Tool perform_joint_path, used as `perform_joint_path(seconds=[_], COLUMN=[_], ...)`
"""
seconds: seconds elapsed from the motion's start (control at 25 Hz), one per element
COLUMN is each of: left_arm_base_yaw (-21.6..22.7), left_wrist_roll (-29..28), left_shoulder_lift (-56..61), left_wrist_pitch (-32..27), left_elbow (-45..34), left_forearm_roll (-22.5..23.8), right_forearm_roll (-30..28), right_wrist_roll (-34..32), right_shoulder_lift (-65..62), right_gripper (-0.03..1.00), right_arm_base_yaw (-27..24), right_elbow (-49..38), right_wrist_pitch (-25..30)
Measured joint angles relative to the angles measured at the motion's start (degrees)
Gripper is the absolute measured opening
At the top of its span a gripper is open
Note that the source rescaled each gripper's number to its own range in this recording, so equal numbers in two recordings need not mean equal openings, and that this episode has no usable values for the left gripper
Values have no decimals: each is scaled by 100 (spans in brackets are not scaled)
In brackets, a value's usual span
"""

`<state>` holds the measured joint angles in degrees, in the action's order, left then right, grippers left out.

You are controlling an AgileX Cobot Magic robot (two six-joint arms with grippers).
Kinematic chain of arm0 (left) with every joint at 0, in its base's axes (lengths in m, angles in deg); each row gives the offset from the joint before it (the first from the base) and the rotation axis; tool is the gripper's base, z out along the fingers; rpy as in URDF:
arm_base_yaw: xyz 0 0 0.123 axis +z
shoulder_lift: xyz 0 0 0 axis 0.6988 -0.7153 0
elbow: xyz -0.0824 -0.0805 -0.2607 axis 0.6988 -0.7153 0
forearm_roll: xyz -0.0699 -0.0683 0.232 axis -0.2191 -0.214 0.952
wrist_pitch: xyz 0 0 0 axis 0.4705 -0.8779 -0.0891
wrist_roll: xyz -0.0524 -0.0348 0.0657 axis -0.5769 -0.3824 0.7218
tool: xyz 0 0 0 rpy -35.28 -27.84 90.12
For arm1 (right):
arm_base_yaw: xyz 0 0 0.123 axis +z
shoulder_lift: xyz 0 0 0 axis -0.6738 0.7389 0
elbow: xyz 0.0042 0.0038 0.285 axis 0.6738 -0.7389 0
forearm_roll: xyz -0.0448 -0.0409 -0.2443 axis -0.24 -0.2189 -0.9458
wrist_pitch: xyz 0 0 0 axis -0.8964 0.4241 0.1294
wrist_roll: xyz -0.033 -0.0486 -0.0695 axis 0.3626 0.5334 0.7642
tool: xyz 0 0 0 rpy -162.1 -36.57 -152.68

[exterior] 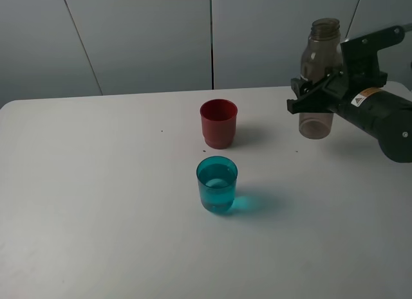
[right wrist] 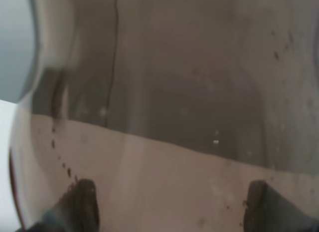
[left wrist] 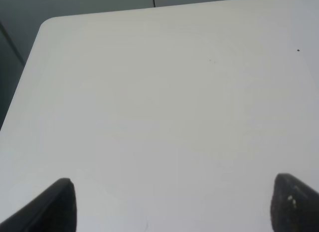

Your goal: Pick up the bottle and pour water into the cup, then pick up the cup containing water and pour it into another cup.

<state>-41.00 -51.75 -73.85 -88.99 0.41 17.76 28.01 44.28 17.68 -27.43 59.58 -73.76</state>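
The smoky-grey bottle (exterior: pixel 320 58) is held upright above the right rear of the white table, uncapped. My right gripper (exterior: pixel 304 95) has a finger on each side of its middle and looks shut on it. In the right wrist view the bottle (right wrist: pixel 189 92) fills the frame, and the gripper (right wrist: pixel 170 207) shows both fingertips low beside it. The teal cup (exterior: pixel 217 184) stands at the centre front with water in it. The red cup (exterior: pixel 218 123) stands upright just behind it. My left gripper (left wrist: pixel 177 212) is open and empty over bare table, out of the exterior view.
The white table (exterior: pixel 96 202) has a rounded far-left corner (left wrist: pixel 47 25) and grey wall panels behind it. The right arm's black body (exterior: pixel 386 122) lies over the table's right edge.
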Motion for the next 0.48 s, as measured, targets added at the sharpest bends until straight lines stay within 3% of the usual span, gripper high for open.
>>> perform_joint_path(seconds=[0.24, 0.48], left_arm_base_yaw=[0, 0], left_wrist_roll=[0, 0], left_shoulder_lift=[0, 0], left_wrist_pitch=[0, 0], left_elbow=[0, 0], left_forearm_roll=[0, 0], right_forearm_roll=[426, 535], right_wrist_roll=[-821, -971], right_shoulder_lift=[941, 1377], right_gripper=[1, 1], right_arm_base_yaw=[0, 0], right_elbow=[13, 13], right_wrist_pitch=[-1342, -1623])
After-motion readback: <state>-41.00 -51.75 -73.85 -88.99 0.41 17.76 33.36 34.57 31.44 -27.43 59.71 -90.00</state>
